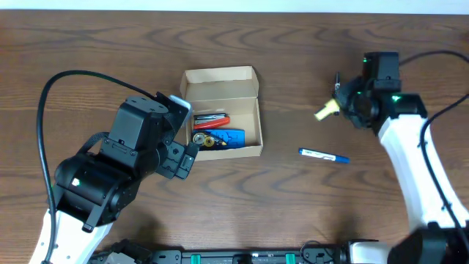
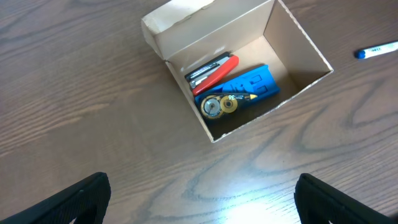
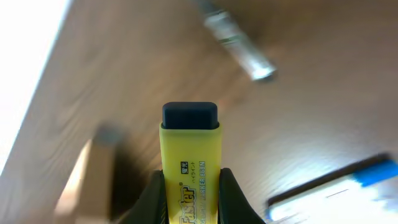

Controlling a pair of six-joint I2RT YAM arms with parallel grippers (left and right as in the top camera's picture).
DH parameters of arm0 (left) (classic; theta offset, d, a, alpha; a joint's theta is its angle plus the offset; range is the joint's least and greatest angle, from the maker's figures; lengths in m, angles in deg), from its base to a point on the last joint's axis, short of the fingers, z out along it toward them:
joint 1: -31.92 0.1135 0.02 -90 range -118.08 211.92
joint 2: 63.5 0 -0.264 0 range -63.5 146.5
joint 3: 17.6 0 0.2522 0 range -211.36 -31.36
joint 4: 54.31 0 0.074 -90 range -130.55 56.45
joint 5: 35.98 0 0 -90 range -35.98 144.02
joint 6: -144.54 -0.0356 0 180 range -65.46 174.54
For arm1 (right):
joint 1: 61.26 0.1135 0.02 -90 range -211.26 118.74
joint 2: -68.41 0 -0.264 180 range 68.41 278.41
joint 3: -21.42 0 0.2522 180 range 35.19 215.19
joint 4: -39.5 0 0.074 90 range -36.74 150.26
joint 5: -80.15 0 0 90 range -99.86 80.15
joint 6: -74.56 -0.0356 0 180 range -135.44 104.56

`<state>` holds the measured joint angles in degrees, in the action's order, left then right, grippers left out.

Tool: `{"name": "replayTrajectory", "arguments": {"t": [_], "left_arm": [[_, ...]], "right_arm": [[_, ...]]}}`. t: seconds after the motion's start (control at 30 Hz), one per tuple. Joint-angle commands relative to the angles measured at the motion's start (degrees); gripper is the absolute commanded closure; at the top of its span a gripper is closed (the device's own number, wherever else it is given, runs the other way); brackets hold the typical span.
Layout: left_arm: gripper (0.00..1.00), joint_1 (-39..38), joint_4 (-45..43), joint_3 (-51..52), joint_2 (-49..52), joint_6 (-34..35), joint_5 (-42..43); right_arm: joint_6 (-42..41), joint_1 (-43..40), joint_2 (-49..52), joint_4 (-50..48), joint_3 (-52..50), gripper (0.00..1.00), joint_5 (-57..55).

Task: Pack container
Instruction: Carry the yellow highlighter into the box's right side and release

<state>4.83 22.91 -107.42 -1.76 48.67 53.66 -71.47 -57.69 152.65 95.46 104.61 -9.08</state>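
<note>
A dark brown table [image 1: 278, 191] with a strong wood grain fills the overhead view. A thin pale strip of the room shows beyond its far edge, and a black rail [image 1: 242, 257] with green fittings runs along its near edge.

A small tan cardboard box [image 1: 258, 110] sits on the table a little left of centre. Its hinged flap is open on the far side. Inside lie a red-handled item [image 2: 214, 70], a blue plastic block [image 2: 249, 84] and two small gold discs [image 2: 217, 106].

The left gripper [image 1: 183, 150] is just beside the box's near left corner. In the left wrist view its black fingers [image 2: 74, 199] are spread wide at the frame's bottom corners, with nothing between them.

The right gripper [image 1: 344, 99] is well to the right of the box. It is clamped on a yellow highlighter with a black cap [image 3: 189, 162], and in the right wrist view the cap points away from the camera. That view's background is blurred, with a bright white patch at upper left.

A slim blue and white pen [image 1: 323, 155] lies on the bare wood between the box and the right arm.
</note>
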Motion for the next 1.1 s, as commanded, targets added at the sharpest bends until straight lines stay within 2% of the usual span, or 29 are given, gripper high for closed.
{"name": "replayTrajectory", "arguments": {"t": [0.0,0.17,0.37,0.73,1.07], "left_arm": [[0.05,0.2,0.2,-0.3,0.0,-0.4,0.0],[0.05,0.2,0.2,-0.3,0.0,-0.3,0.0],[0.05,0.2,0.2,-0.3,0.0,-0.3,0.0],[0.05,0.2,0.2,-0.3,0.0,-0.4,0.0],[0.05,0.2,0.2,-0.3,0.0,-0.3,0.0]], "right_arm": [[6.0,7.0,-1.5,-1.0,0.3,0.98,2.1],[9.7,17.0,-0.9,-3.5,0.9,0.98,3.4],[12.0,24.9,0.6,-3.4,2.2,0.98,2.0],[17.6,31.8,5.1,-3.7,2.2,0.98,-4.7],[20.5,32.1,12.3,-6.3,2.2,0.99,-7.1]]}}
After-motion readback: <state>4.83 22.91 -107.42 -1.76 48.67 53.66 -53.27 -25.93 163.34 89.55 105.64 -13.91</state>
